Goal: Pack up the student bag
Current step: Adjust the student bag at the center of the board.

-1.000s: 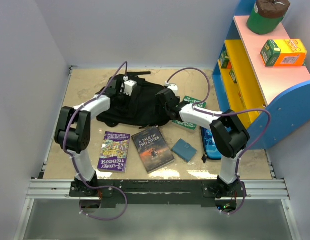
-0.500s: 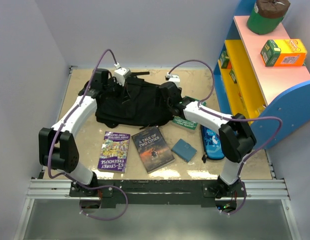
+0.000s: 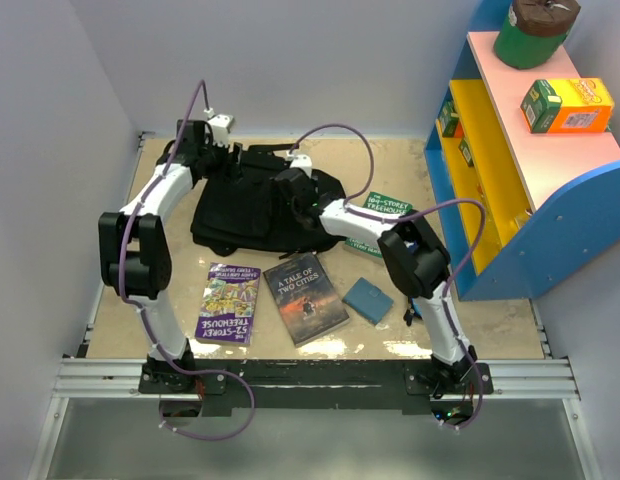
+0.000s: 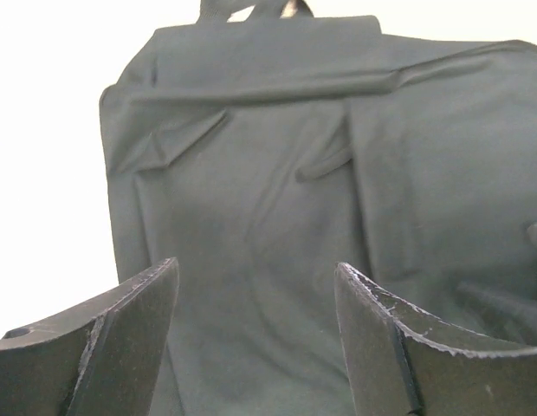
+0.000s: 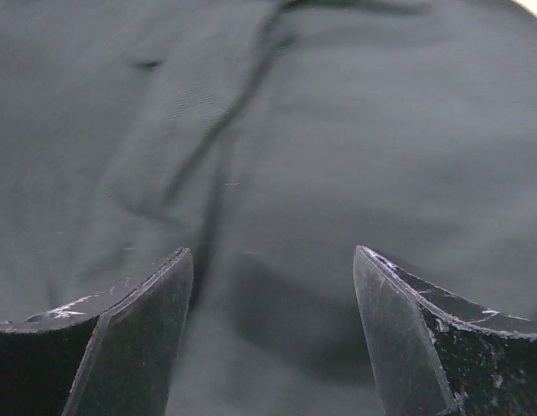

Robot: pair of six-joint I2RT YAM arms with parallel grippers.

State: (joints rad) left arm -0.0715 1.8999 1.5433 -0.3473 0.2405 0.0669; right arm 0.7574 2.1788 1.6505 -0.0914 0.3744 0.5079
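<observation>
Jaws on both arms stand wide apart with nothing between them. The left gripper (image 4: 255, 264) looks down at black cloth, and the right gripper (image 5: 273, 251) has only dark fabric beyond its fingers. Whether either one touches the cloth cannot be told.

From above, the beige table (image 3: 170, 290) fills the floor of the cell. A blue, yellow and pink shelf unit (image 3: 510, 150) stands along its 3 o'clock side.

The student bag (image 3: 245, 215) lies flat and crumpled at about 10 to 11 o'clock from the table's centre. The left gripper (image 3: 218, 152) hangs at the bag's 11 o'clock corner. The right gripper (image 3: 290, 185) is over the bag, toward 2 o'clock from its middle.

At 6 o'clock from the bag, two books lie flat side by side: a purple Treehouse book (image 3: 230, 303) and A Tale of Two Cities (image 3: 306, 298). A green Treehouse book (image 3: 385, 208) lies at the bag's 3 o'clock, partly under the right arm. A small blue notebook (image 3: 368, 300) sits at 3 o'clock from A Tale of Two Cities.

On the shelf top are a green cylinder (image 3: 535, 30) and, at its 6 o'clock, an orange and green box (image 3: 567, 105).
</observation>
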